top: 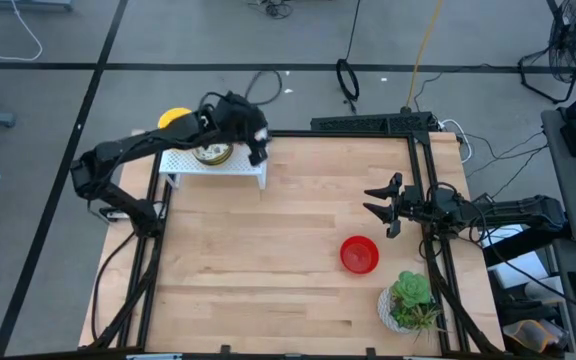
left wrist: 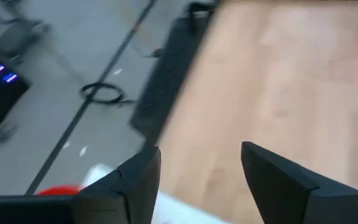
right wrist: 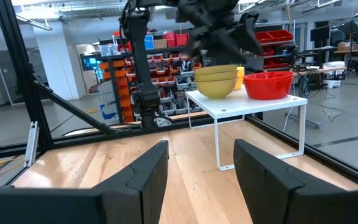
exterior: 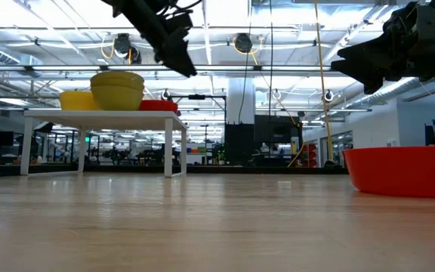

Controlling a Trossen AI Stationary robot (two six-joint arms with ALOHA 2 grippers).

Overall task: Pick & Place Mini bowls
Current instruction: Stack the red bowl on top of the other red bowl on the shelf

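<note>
Above the white shelf (top: 215, 166), the left claw (top: 259, 152) hangs released; right claw (top: 380, 203) likewise released, but over the table's right side

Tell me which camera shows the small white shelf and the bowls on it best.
The right wrist view: the white shelf shows whole, carrying stacked yellow bowls and a red bowl. The low view shows it side-on and farther off. In the high view the left arm covers much of it. The left wrist view shows only a white edge.

A large industrial lab or workshop: a grey concrete floor (top: 168, 40) with loose cables around the pale wooden table (top: 288, 260), high ceiling strip lights (exterior: 278, 23), and far shelving stacked with red and orange storage bins (right wrist: 166, 68).
</note>
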